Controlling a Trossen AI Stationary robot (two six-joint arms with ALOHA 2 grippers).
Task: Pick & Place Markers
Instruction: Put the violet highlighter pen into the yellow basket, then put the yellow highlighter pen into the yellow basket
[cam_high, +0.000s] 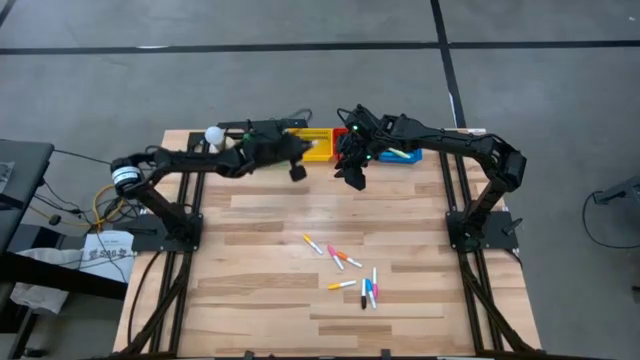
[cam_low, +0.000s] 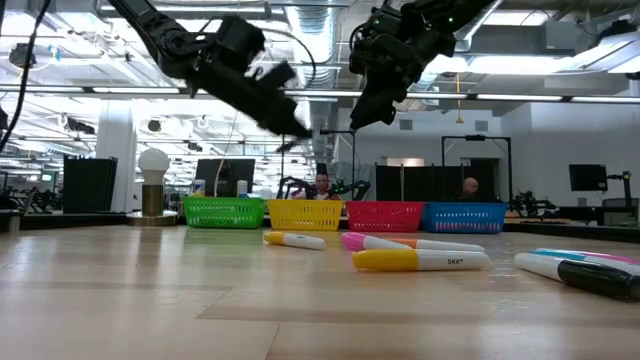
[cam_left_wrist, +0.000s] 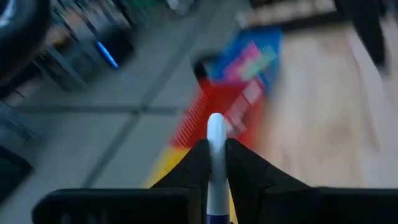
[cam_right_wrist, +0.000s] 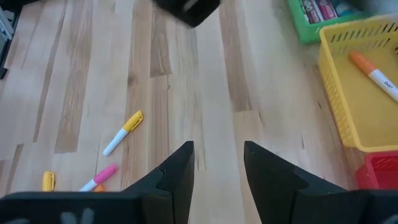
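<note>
Markers (cam_high: 348, 272) lie scattered on the pale wooden table (cam_high: 260, 240), capped in yellow, pink, orange and blue with white barrels; one white-tipped marker (cam_left_wrist: 215, 140) is clamped between the left gripper's (cam_left_wrist: 216, 163) fingers, raised near the yellow bin (cam_high: 318, 142). Another orange-capped one (cam_right_wrist: 372, 73) rests inside that bin. Its lower barrel is hidden by the fingers, and the left wrist view is smeared. The right gripper (cam_right_wrist: 217, 163) hangs with fingers spread, empty, by the red bin (cam_low: 383, 215). Green (cam_low: 224, 211) and blue (cam_low: 463, 216) bins flank the row; a workshop lies beyond.
</note>
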